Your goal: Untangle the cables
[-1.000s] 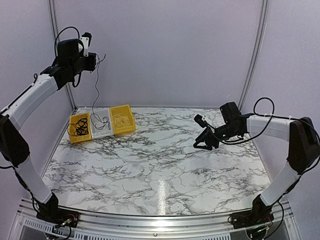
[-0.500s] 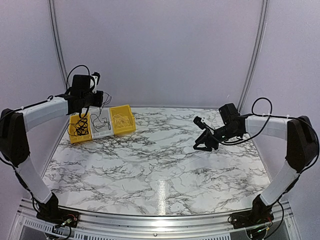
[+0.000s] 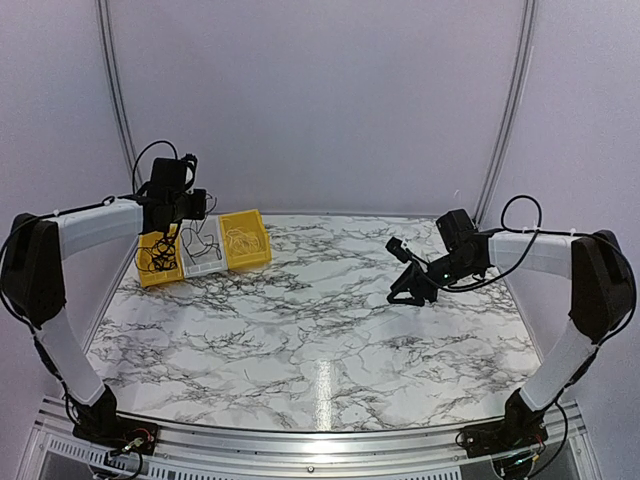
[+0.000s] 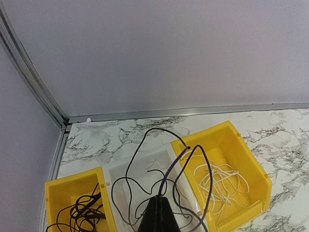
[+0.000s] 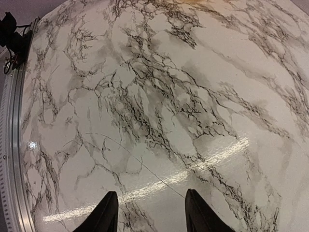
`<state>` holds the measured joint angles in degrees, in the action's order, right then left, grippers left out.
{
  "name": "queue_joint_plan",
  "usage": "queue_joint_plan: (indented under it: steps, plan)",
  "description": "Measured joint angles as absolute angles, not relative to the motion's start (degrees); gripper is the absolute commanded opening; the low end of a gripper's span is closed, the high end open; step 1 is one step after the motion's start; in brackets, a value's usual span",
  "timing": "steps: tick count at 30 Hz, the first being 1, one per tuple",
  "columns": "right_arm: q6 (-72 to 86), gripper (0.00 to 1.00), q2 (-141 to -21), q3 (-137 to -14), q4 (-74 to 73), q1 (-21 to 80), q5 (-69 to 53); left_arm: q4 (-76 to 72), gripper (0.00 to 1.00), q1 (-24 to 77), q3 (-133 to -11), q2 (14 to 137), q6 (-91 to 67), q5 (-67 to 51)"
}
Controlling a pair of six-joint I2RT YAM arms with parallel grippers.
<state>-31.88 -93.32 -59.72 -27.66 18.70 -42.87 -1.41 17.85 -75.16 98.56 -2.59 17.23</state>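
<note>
Above the white bin [image 4: 145, 162] the left gripper [image 4: 157, 209] is clamped on a black cable [image 4: 159, 129]; the right gripper [image 5: 149, 193], well right of that bin, stands with fingers spread.

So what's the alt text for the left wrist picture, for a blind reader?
The left tool pinches a thin black cable that loops upward above three bins in a row on a marble table: a left yellow bin of black cables, a white bin, and a right yellow bin holding a white cable.
</note>
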Motion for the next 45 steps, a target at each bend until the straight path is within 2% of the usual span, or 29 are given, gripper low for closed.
queue_joint_plan:
  steps: [10,20,27,30,33,39,40,41,42,45]
  plan:
    - [-33.2,0.47,-93.3,-59.7,-28.5,18.7,-42.9,2.2,0.00,17.8,-72.7,100.1,-7.4,17.8]
    - [-33.6,0.47,-93.3,-59.7,-29.4,18.7,-42.9,4.0,0.00,16.2,-77.9,111.7,-8.7,18.3]
    - [-33.7,0.47,-93.3,-59.7,-29.6,18.7,-42.9,5.3,0.00,15.2,-79.7,115.4,-9.3,17.2]
    - [-33.8,0.47,-93.3,-59.7,-29.6,18.7,-42.9,6.5,0.32,15.1,-80.0,115.2,-9.7,16.1]
    - [-34.0,0.47,-93.3,-59.7,-29.7,18.7,-42.9,8.8,0.50,15.1,-79.9,113.2,-10.3,14.8]
    - [-34.1,0.47,-93.2,-59.7,-29.8,18.7,-42.9,12.1,0.66,15.1,-77.6,99.9,-9.8,15.0]
    - [-34.0,0.47,-93.0,-59.7,-29.9,18.7,-42.7,12.1,0.72,15.1,-77.1,97.0,-9.7,15.2]
    - [-33.6,0.47,-92.7,-59.8,-29.9,18.7,-42.4,12.2,0.83,15.1,-76.6,94.0,-9.6,15.2]
    - [-33.1,0.47,-92.2,-59.9,-29.9,18.6,-42.0,12.1,0.98,15.1,-76.0,91.2,-9.5,15.0]
    - [-30.8,0.49,-89.1,-60.3,-28.9,18.0,-39.0,12.2,0.99,15.1,-73.9,84.4,-9.2,13.9]
